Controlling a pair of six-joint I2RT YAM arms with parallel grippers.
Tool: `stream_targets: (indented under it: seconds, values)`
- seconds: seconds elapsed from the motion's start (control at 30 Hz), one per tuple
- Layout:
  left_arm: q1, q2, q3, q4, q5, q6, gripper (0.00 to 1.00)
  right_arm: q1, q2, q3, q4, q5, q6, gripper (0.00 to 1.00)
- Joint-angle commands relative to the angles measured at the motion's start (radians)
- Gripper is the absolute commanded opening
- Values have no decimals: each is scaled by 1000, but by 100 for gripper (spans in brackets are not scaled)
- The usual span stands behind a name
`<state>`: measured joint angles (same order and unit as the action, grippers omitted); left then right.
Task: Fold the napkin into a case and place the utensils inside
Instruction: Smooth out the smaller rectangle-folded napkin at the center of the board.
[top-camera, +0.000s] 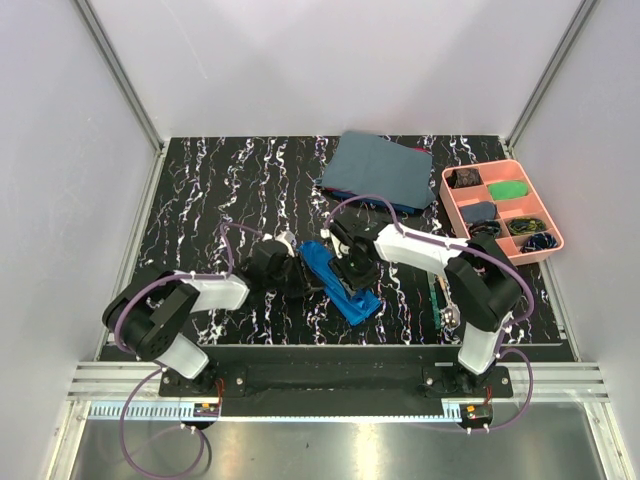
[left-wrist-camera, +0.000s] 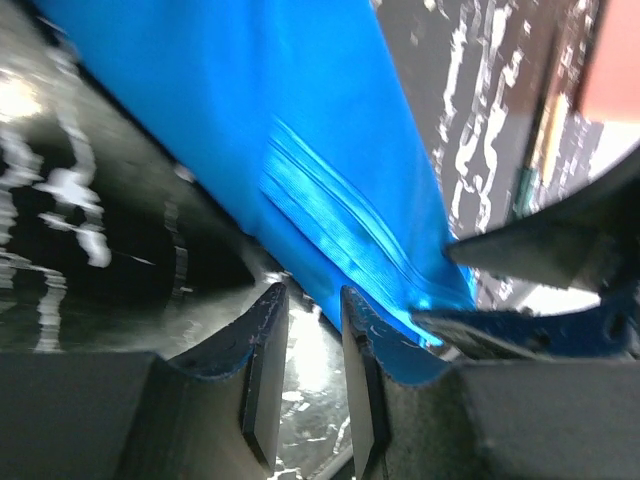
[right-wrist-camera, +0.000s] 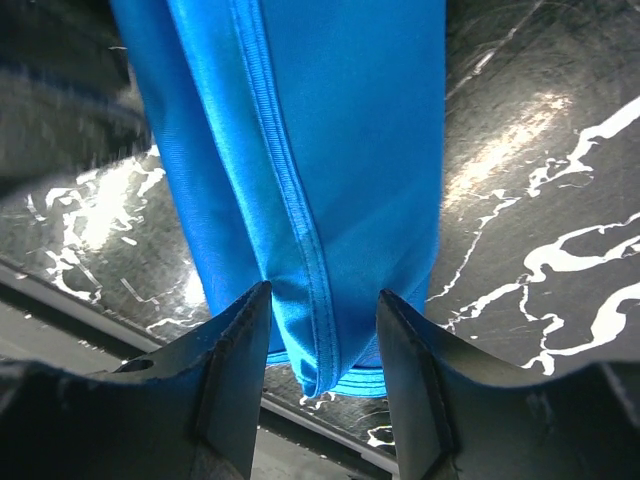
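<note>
- Black table (top-camera: 200, 200) with white marbling, boxed in by plain white walls; both arms reach in to its middle.
- My left gripper (left-wrist-camera: 310, 300) sits low at the table with its fingers a narrow gap apart. I see bare table through the gap; nothing is pinched. A blue edge lies against the outside of one finger.
- My right gripper (right-wrist-camera: 323, 295) is released, jaws wide, straddling one end of the napkin (top-camera: 340, 282) without squeezing it.
- That napkin is folded into a long, narrow strip, lying flat and slantwise between the two grippers at table centre.
- Utensils (top-camera: 438, 292), one green-handled, lie on the table near the right arm, apart from the napkin.
- At the far right, a pink tray (top-camera: 450, 195) with compartments: one holds something green, one something grey-blue, others dark bits I cannot identify.
- Beside it at the back lies a folded grey-blue cloth (top-camera: 380, 168).
</note>
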<state>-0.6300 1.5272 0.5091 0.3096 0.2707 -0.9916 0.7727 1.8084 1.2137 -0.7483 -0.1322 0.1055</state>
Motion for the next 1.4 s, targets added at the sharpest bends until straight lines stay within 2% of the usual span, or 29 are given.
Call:
stream_targets:
  seconds: [0.0, 0.23, 0.6, 0.87, 1.0, 1.17, 1.37]
  values:
    - [-31, 5, -21, 131, 15, -59, 29, 20, 0, 26, -2, 39, -18, 54]
    - [-54, 62, -6, 149, 12, -97, 29, 46, 46, 20, 6, 62, -10, 50]
    - [-76, 82, -32, 138, -45, -107, 29, 68, 80, 7, 10, 124, 13, 52]
    - [-89, 76, -41, 140, -53, -110, 28, 74, 69, 35, 15, 91, 28, 15]
    - [-94, 74, -44, 144, -56, -113, 28, 73, 43, 67, -14, 89, 26, 4]
    - [-103, 62, -50, 146, -71, -116, 27, 74, 16, 125, -89, 51, 52, 1]
    - [-114, 51, -64, 149, -91, -120, 24, 74, 28, 141, -106, -79, 100, 0]
